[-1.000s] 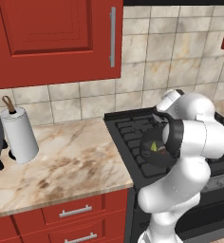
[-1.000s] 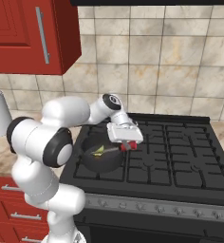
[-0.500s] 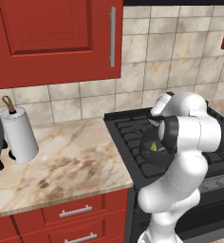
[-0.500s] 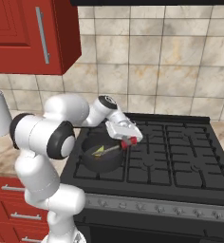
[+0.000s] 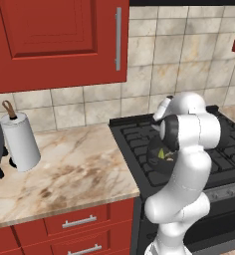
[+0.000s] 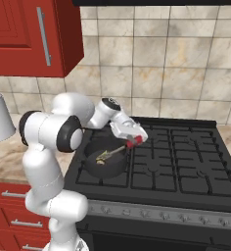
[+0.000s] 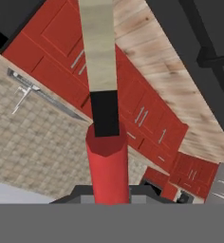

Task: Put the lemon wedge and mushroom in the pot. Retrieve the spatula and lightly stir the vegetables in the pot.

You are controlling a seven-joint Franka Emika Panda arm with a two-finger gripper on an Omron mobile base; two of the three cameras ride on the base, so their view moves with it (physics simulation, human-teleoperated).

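1. In the hand view you see the tool clamped tight on the red handle of the spatula, which runs up the middle of the frame, its pale shaft at the top.
2. Just left of centre in the right base view, the spatula slants down and left from the tool into the pot.
3. The tool has climbed and drifted right over the last second, so the spatula has tipped from nearly flat to a steeper slant. Your stir looks under way.
4. The lemon wedge lies in the pot by the spatula's head. The mushroom is too small to pick out.
5. The arm reaches from the lower left, elbow folded, wrist bent over the pot's right rim.
6. Farther off, the stove fills the right, and a paper towel roll stands on the surface at the left.
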